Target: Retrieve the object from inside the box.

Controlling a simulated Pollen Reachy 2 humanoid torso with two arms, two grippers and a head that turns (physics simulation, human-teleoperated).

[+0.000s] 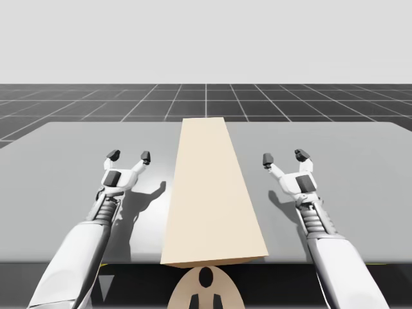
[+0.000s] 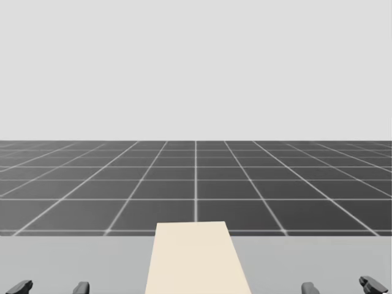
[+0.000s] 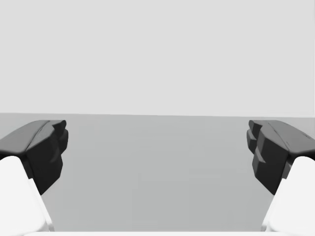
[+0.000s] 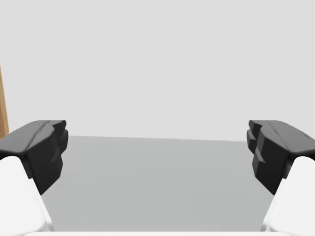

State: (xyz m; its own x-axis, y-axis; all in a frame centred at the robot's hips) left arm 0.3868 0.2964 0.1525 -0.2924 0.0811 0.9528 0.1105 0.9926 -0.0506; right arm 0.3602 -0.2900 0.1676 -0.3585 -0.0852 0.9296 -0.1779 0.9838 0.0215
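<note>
A simulated test space is rendered. A flat, untextured grey table (image 1: 360, 167) is set on a dark floor (image 1: 283, 103) ruled with a pale square grid, and a uniform light-grey backdrop (image 1: 206, 38) is seen beyond it.

**Camera placement**

The counter (image 1: 64, 148) is seen from above in the high view, with the long tan box (image 1: 212, 193) at its middle. The box's far end is shared with the level, forward-facing head view. Wrist views are aimed low across the counter from just behind the left pincer (image 3: 157, 140) and the right pincer (image 4: 157, 140).
</note>
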